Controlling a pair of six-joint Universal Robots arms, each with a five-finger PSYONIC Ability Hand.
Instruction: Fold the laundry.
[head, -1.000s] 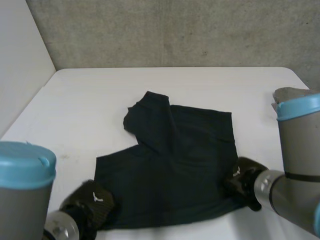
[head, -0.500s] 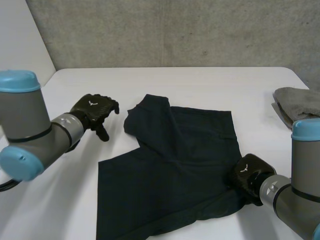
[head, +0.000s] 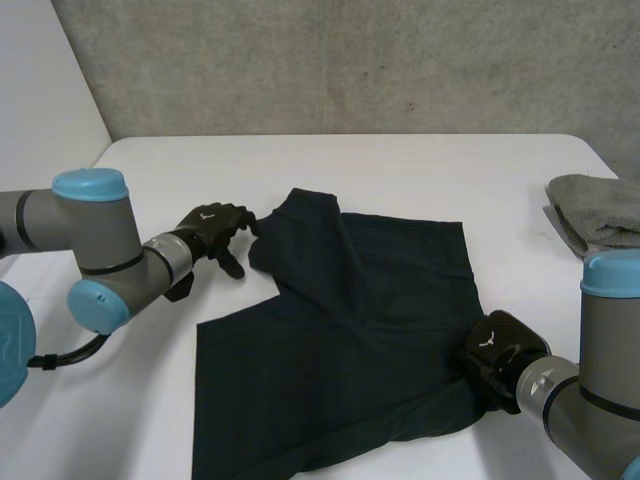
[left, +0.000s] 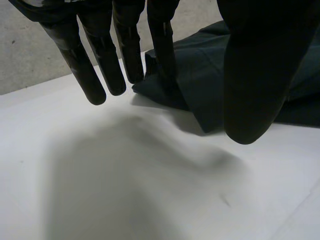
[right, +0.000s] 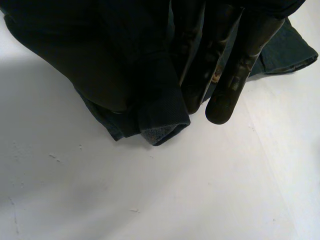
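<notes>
A dark garment (head: 350, 330) lies spread over the middle of the white table (head: 400, 170), one part folded up at its far left. My left hand (head: 215, 228) hovers just left of that far-left corner, open, its fingers (left: 100, 65) straight and spread. The cloth's corner (left: 200, 75) lies at their tips, between fingers and thumb. My right hand (head: 495, 355) sits at the garment's near right corner. Its fingers (right: 240, 65) are closed, with a bunched hem (right: 160, 120) pinched between them and the thumb.
A folded grey towel (head: 600, 205) lies at the table's right edge. A concrete wall runs behind the table and a white wall stands at the left. Bare table surrounds the garment on the left and far sides.
My left hand let go of the garment's near left corner, opened, and swung up to its far-left corner. The right hand has kept its grip and place.
</notes>
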